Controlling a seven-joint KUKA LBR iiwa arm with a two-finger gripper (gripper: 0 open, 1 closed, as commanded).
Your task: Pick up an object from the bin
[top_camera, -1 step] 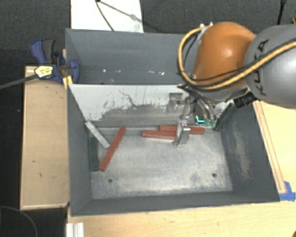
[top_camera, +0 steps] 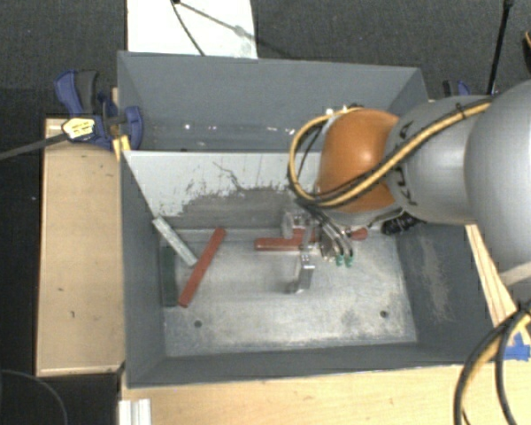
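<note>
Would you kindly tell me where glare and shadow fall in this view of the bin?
Camera view: the bin shows small glints along its back wall; the orange cover shines near its top; shadows are soft, with only a faint one beside the red stick at left; the floor around the gripper looks evenly lit.

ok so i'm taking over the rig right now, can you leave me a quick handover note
Gripper: low over the middle of the bin floor; open or shut can't be told.
Things: a red-brown stick lies flat right by the gripper. A second red-brown stick and a grey bar lie at the view's left.
Done: arm is down in the bin.
Left: grasp one thing and lift it out.
</note>
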